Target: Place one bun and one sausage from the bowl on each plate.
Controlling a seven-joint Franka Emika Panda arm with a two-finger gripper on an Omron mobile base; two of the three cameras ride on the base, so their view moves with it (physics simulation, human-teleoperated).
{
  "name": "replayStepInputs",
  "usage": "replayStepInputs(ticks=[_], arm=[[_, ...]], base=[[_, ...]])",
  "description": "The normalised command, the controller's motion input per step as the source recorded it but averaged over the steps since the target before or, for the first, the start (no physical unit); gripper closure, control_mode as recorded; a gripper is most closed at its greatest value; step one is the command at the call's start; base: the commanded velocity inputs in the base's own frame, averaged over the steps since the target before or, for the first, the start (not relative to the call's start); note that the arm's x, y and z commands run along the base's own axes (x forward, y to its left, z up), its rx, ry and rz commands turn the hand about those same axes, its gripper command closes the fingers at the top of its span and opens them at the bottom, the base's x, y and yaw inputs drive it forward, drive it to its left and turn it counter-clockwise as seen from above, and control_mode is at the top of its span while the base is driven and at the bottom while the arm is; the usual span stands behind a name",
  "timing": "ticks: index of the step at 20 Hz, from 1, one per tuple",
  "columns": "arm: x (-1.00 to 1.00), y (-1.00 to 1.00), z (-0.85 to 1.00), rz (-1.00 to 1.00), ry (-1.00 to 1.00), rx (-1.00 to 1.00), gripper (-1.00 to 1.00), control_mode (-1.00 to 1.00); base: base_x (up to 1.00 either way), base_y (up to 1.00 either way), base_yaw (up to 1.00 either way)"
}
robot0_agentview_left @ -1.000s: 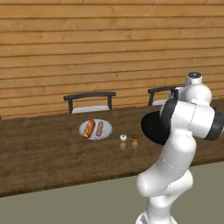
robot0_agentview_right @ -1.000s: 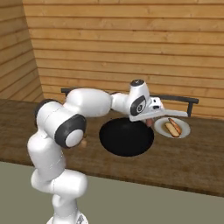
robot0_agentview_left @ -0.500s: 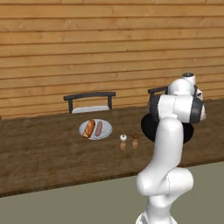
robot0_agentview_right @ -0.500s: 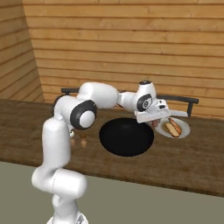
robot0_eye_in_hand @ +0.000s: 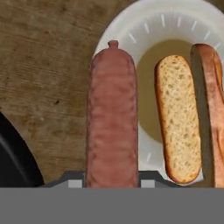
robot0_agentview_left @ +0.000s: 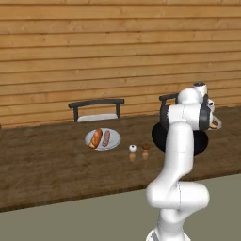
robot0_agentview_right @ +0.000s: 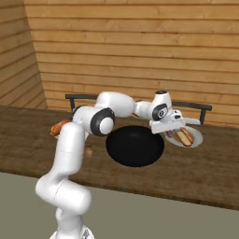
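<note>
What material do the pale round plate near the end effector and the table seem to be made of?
The pale grey-white round plate looks like glazed ceramic: smooth, with faint rim marks, though the render leaves it open. The dark brown table looks like matte wood, showing visible grain.

1. The white arm with dark joints (robot0_agentview_right: 100, 122) reaches far and to the right across the scene.
2. Its two-finger gripper (robot0_agentview_right: 173, 126) points downward, jaws clamped on a long reddish-brown sausage (robot0_eye_in_hand: 112, 118).

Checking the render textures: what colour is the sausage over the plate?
Reddish-pink, mottled; the sausage shows best in the hand view, beside the tan bun.
</note>
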Motion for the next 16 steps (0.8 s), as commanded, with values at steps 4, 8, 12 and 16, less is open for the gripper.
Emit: replayStepInputs(ticks=[4, 8, 12, 16], arm=[[0.23, -0.28, -0.40, 0.01, 0.00, 0.00, 1.00, -1.00], [0.47, -0.25, -0.45, 0.01, 0.00, 0.00, 1.00, -1.00], [0.48, -0.16, -0.44, 0.00, 0.00, 0.00, 1.00, -1.00], [0.31, -0.14, -0.34, 0.00, 0.00, 0.00, 1.00, -1.00]], base=[[0.00, 0.00, 0.00], [0.00, 0.00, 0.00], [0.00, 0.00, 0.00], [0.00, 0.00, 0.00]])
